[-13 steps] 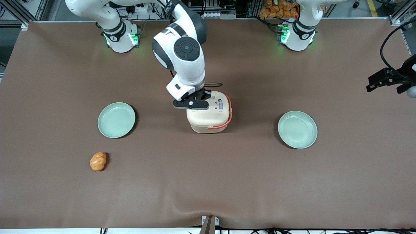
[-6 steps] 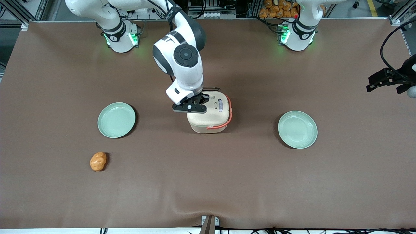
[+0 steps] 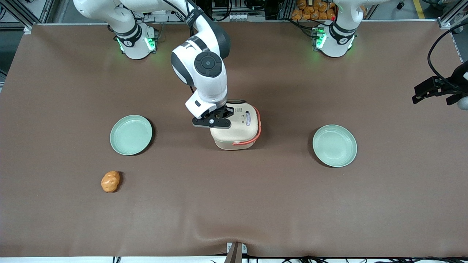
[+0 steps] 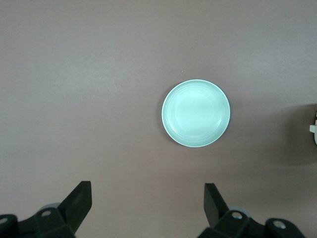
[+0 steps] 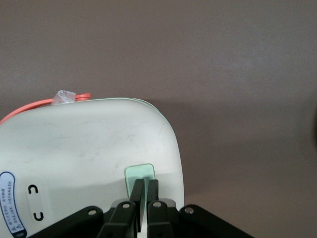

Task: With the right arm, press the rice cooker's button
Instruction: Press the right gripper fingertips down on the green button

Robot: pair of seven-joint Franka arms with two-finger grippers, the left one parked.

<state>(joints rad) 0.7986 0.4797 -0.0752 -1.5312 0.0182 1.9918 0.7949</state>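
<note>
The cream rice cooker stands mid-table with its orange-red strap handle down along one side and its lid closed. In the right wrist view its cream lid carries a small pale green button near the rounded edge. My right arm reaches down over the cooker. Its black gripper is shut, fingertips together and resting on the button. In the front view the gripper sits on the lid's edge toward the working arm's end and hides the button.
Two pale green plates lie beside the cooker, one toward the working arm's end and one toward the parked arm's end, the latter also in the left wrist view. An orange-brown potato-like lump lies nearer the front camera.
The right arm has dropped slightly and shifted a little toward its own end of the table, bringing the shut gripper down onto the lid. The cooker has stayed in place.
</note>
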